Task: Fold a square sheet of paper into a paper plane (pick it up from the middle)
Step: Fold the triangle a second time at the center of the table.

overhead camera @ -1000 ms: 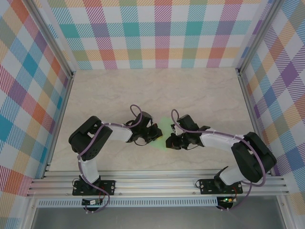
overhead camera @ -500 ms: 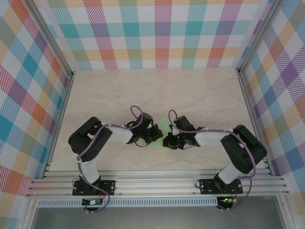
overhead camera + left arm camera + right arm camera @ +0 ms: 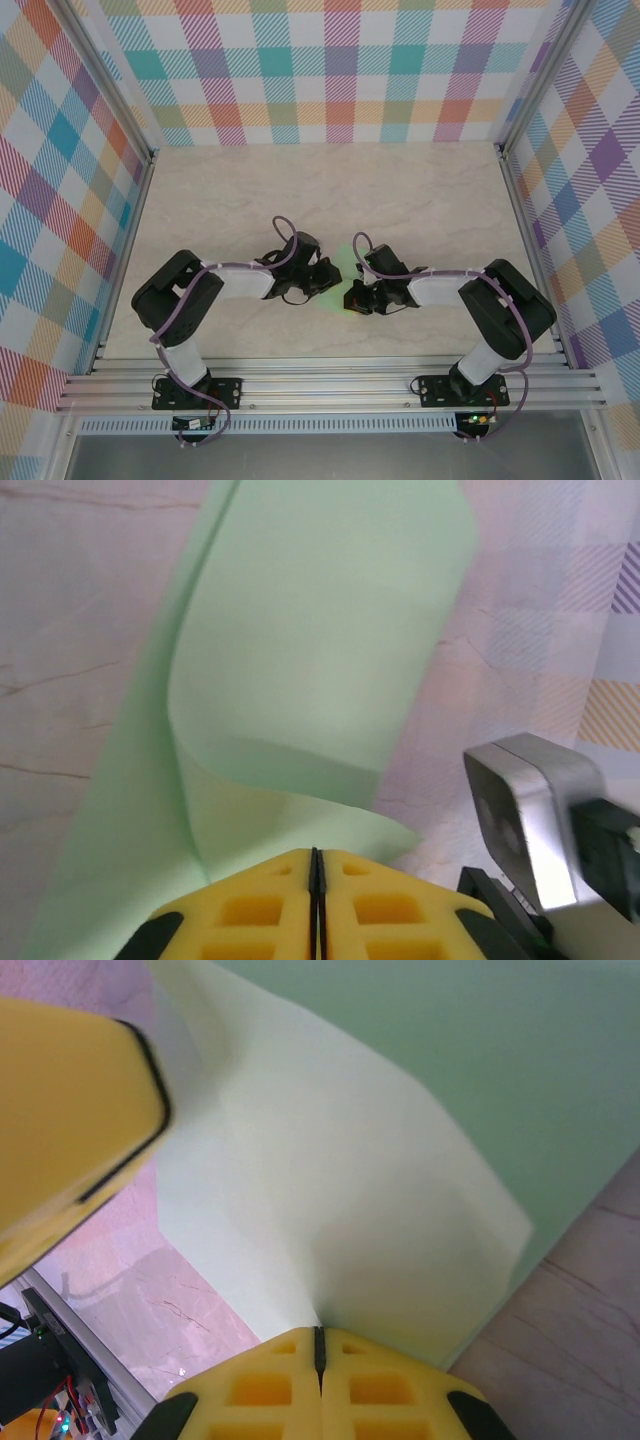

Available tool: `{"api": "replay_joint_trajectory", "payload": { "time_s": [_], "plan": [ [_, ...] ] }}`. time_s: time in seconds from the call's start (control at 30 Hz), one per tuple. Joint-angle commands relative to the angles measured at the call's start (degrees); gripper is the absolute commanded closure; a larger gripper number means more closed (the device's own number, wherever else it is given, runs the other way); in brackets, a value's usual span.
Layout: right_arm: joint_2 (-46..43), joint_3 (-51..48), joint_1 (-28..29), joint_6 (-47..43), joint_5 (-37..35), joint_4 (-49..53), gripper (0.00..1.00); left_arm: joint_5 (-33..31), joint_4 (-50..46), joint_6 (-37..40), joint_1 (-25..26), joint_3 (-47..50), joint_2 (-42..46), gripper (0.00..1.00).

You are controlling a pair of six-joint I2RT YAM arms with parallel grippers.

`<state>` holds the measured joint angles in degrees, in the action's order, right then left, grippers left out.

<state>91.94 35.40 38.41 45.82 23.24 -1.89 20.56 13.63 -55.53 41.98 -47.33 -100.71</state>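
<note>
Pinching the square sheet of paper (image 3: 320,630): right gripper (image 3: 320,1332).

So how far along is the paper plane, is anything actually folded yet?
Early on. Done: the right gripper is shut on the square sheet of paper, pinching it. In hand: one flap curls up and over above the table, a soft bend with no pressed crease visible. Left: every fold; there is no pointed dart shape yet.
</note>
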Motion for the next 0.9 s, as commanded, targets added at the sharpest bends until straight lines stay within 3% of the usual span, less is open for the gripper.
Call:
{"api": "replay_joint_trajectory", "payload": {
  "time_s": [0.0,0.2,0.57,0.87],
  "plan": [
    [1.84,-1.0,0.35,-1.17,-2.85,4.26,0.95,1.78,-2.6,2.57,0.37,-1.45,0.91,0.94],
    [2.37,-0.57,0.31,-1.58,-3.08,5.13,0.95,1.43,-5.42,3.86,0.36,-3.94,-2.75,1.0],
    [3.93,0.66,0.18,-4.31,-4.61,10.28,0.96,-2.75,-8.95,6.77,-1.57,-5.45,-7.12,1.0],
    [4.73,1.15,-0.16,-5.37,-4.61,11.68,0.96,-3.46,-10.92,9.76,-4.39,-5.58,-5.82,1.0]
  ]
}}
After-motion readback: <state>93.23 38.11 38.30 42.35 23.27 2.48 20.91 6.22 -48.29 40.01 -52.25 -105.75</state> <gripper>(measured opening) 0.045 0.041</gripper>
